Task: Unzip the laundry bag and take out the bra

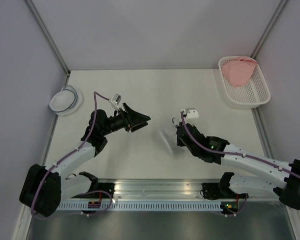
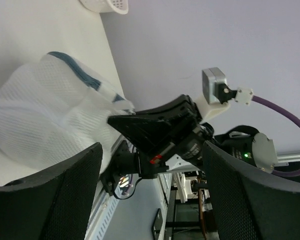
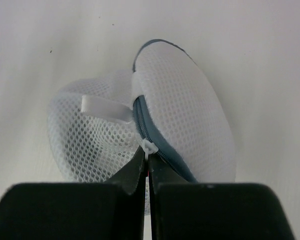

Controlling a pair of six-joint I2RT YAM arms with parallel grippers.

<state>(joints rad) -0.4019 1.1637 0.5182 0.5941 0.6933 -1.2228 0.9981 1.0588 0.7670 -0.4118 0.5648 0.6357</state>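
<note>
The laundry bag [image 3: 190,115] is a white mesh dome with a dark grey-blue zipper [image 3: 145,127], hanging from my right gripper. It shows as a pale blur in the top view [image 1: 166,136]. My right gripper [image 3: 148,156] is shut on the zipper's small white pull tab [image 3: 148,147]. My left gripper [image 1: 139,121] is open and empty, held above the table a little left of the bag. In the left wrist view the bag [image 2: 39,120] lies beyond the open fingers [image 2: 54,200]. The bra is hidden.
A smaller white dome with a pale bluish rim [image 1: 65,99] lies at the far left. A white slotted basket [image 1: 250,92] holding pink cloth [image 1: 238,70] stands at the back right. Grey walls close in the table on three sides.
</note>
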